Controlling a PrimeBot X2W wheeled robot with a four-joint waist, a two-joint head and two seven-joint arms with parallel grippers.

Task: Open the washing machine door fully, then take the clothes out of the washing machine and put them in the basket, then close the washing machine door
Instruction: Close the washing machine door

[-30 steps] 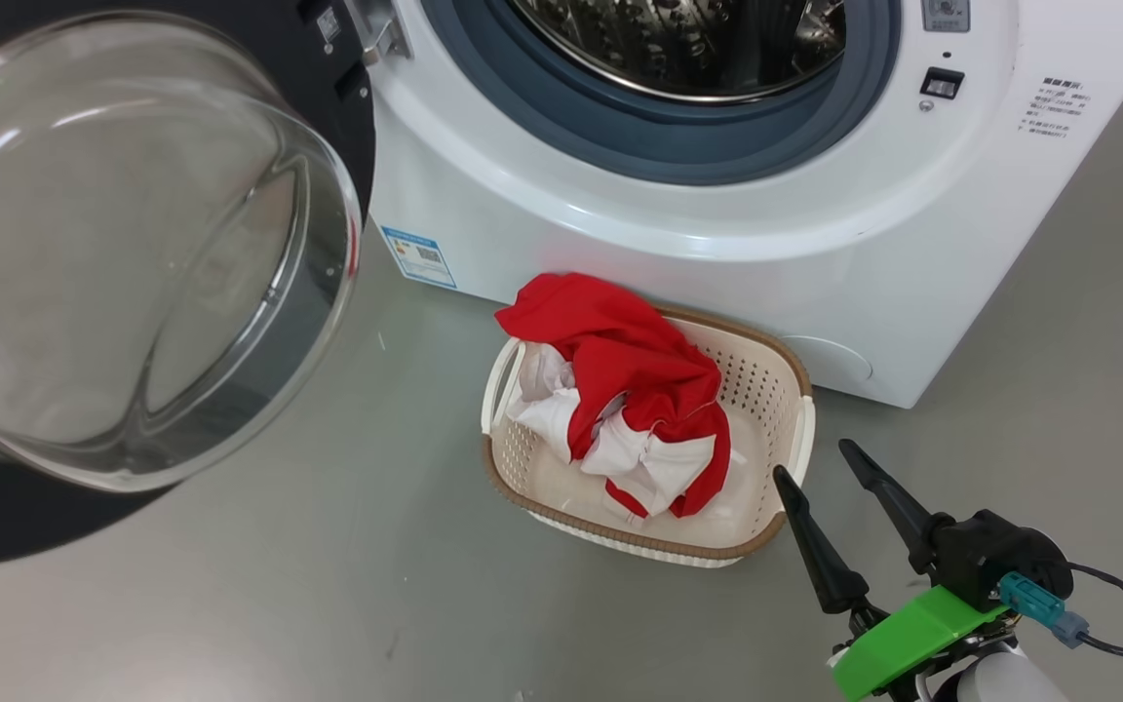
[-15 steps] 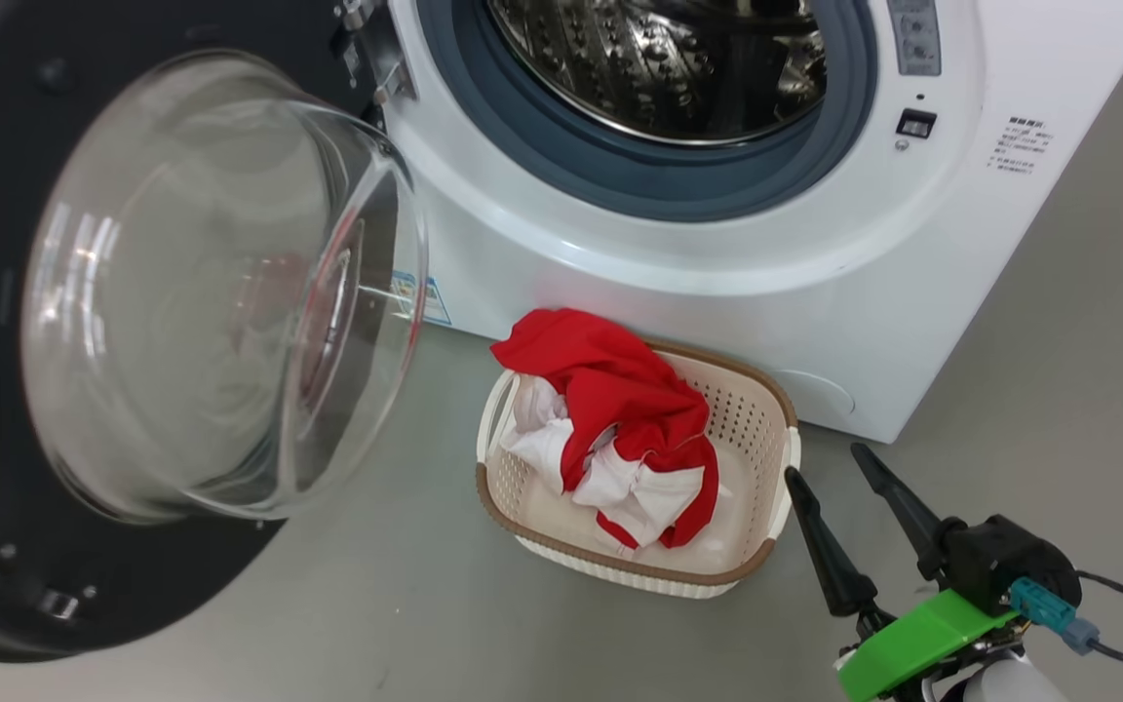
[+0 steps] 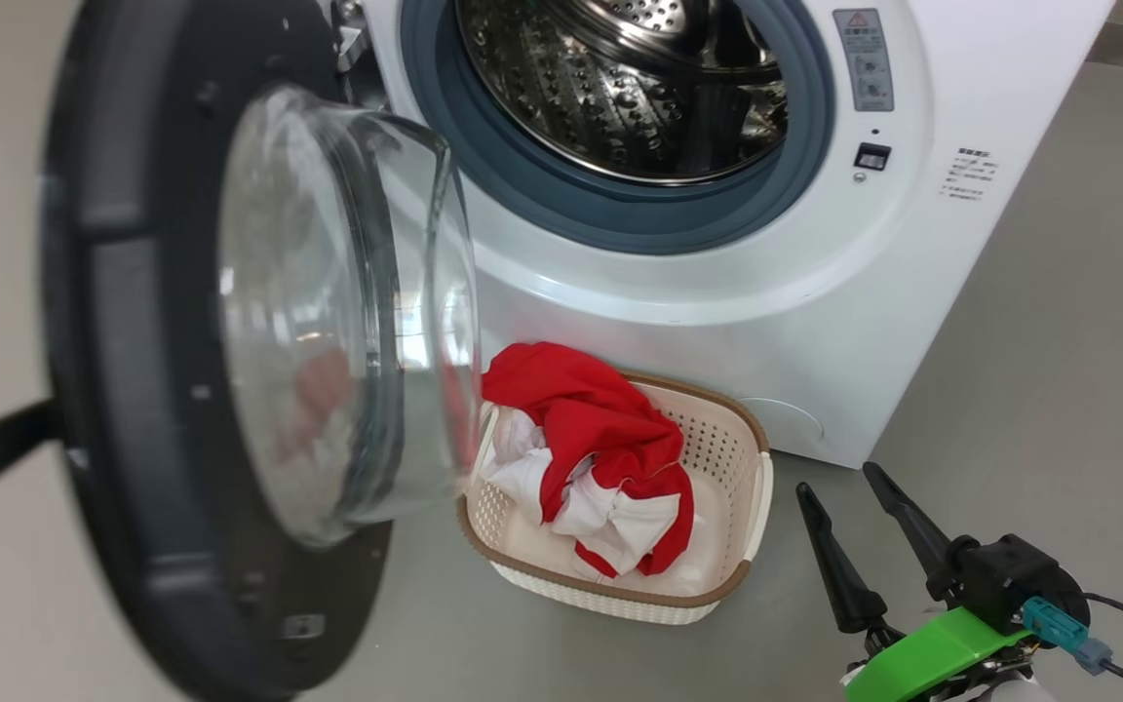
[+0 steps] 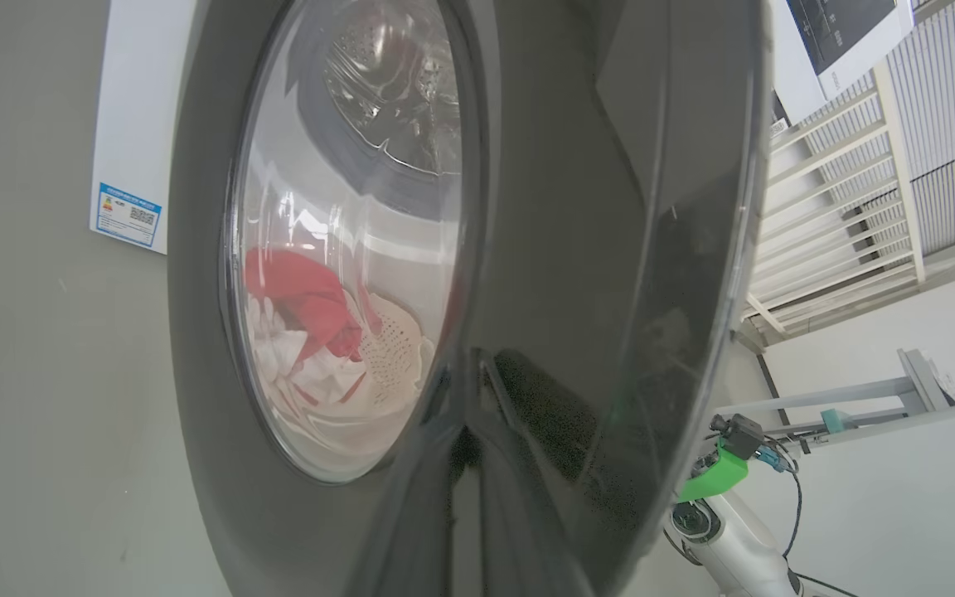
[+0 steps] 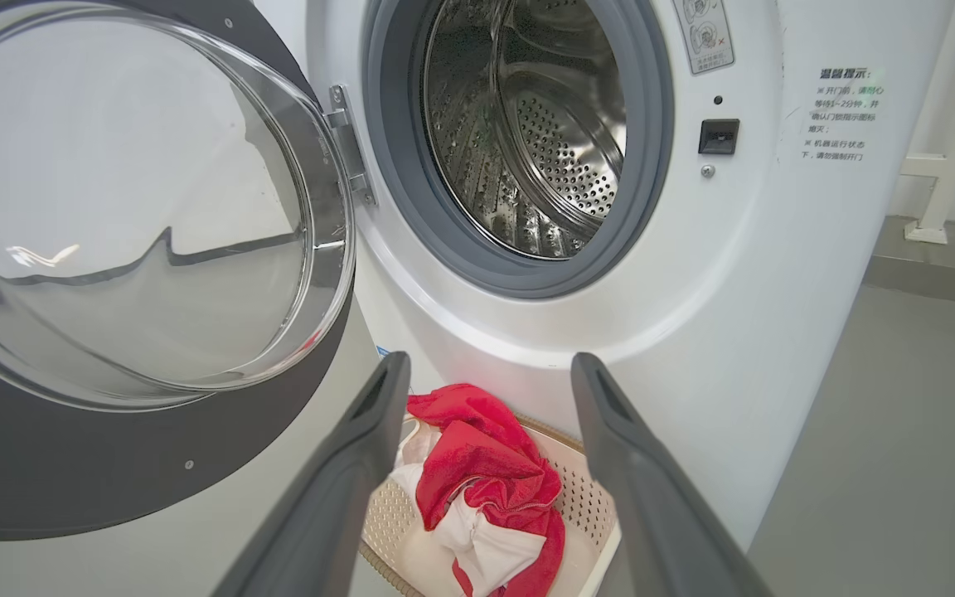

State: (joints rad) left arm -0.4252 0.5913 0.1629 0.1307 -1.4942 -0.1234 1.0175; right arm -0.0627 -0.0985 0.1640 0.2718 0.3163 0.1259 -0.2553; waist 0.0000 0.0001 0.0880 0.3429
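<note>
Ahead, washing machine door (image 3: 259, 322) hiding basket (image 3: 717, 439) corner (clothes (image 3: 600, 429) inside), left gripper (image 3: 35, 429) clenched, right gripper (image 3: 834, 478) released.

Support surface: smooth grey floor (image 3: 1059, 322). Standing directly on it: a big white front-loading washing machine (image 3: 815, 322) and a small cream-white perforated plastic basket with a brown woven-look rim (image 3: 713, 448). The basket sits just in front of the machine's base; contact between them cannot be told.

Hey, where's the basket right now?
In the head view the basket sits on the floor, lower centre, just before the washing machine, holding the clothes, with the open door on its left.
</note>
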